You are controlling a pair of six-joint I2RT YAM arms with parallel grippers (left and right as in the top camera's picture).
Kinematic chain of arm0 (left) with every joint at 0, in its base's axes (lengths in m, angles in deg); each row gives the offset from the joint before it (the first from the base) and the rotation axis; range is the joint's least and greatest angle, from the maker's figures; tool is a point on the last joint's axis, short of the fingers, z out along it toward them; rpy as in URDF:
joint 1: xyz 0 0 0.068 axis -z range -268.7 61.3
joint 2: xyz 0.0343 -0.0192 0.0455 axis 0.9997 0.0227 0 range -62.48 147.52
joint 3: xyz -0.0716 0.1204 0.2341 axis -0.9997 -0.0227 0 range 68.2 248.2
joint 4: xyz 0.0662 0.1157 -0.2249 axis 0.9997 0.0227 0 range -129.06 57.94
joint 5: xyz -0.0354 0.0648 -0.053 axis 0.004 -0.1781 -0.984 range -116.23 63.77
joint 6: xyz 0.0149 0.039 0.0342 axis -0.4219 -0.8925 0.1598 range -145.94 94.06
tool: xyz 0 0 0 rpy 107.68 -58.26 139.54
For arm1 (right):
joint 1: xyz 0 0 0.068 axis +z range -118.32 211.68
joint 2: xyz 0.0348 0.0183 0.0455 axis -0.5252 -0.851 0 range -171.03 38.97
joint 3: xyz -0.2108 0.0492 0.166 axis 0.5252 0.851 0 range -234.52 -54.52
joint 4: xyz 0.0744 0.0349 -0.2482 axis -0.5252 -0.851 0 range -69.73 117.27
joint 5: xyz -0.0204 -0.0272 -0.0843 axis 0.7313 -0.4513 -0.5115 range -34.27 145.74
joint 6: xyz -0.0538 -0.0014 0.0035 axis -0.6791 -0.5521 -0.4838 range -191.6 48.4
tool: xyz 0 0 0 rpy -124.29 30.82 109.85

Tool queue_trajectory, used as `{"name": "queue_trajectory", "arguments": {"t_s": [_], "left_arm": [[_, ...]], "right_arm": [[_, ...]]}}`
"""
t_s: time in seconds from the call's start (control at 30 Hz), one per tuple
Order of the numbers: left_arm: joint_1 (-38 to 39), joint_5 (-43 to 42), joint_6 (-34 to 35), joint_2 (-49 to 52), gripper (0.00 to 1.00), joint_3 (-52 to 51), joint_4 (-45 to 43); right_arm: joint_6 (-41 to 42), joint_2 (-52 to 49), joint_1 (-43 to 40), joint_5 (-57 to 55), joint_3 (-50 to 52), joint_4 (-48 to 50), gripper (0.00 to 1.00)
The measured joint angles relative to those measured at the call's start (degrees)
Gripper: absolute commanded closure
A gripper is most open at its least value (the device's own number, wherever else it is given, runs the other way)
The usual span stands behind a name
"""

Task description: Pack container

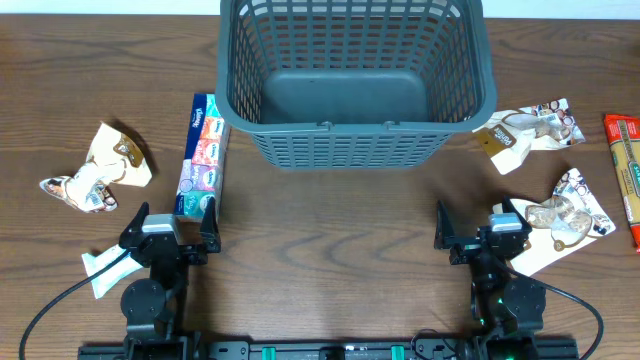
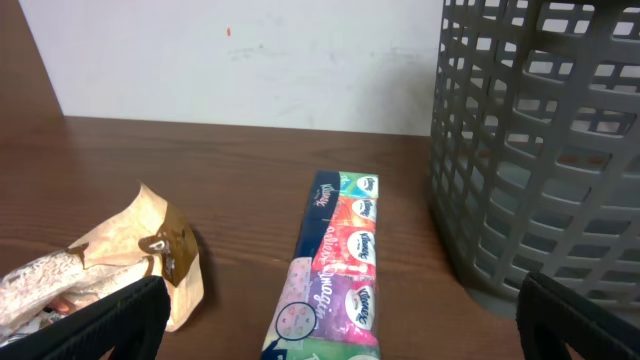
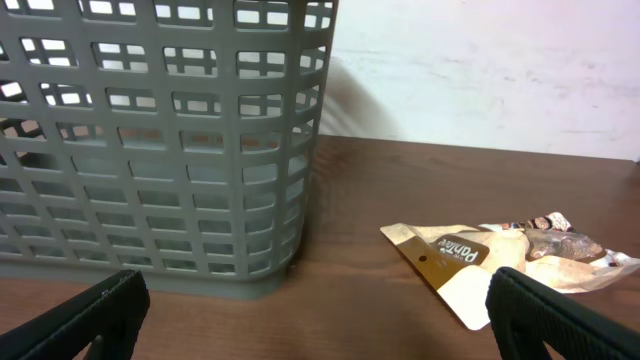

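Container (image 1: 345, 148) sits at 12 o'clock on the table (image 1: 330, 260). We see a tissue pack (image 1: 200, 155) just beside it at 9 o'clock and a snack packet (image 1: 530, 128) at 3 o'clock. Left gripper (image 1: 172, 226) and right gripper (image 1: 478, 228) stand at 7 and 5 o'clock, jaws spread wide, holding nothing.

container (image 1: 345, 148) far rim cropped, red packet (image 1: 624, 175) cut at right edge

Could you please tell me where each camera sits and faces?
Overhead: above the table, looking down on the container; both arms' open jaws show at the bottom.
Left wrist: low, facing forward at the tissue pack; own jaws at lower corners.
Right wrist: low, facing forward at a snack packet; own jaws likewise.
Both wrist views share the container.
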Motion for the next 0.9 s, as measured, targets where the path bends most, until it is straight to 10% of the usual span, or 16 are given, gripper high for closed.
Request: {"name": "queue_trajectory", "arguments": {"t_s": [0.47,0.9], "left_arm": [[0.0,0.0,0.0,0.0,0.01,0.0,0.0],[0.0,0.0,0.0,0.0,0.01,0.0,0.0]], "right_arm": [[2.4,0.0,0.0,-1.0,-1.6,-1.9,0.01],[3.0,-20.2,0.0,-32.0,-46.4,-29.8,0.01]]}}
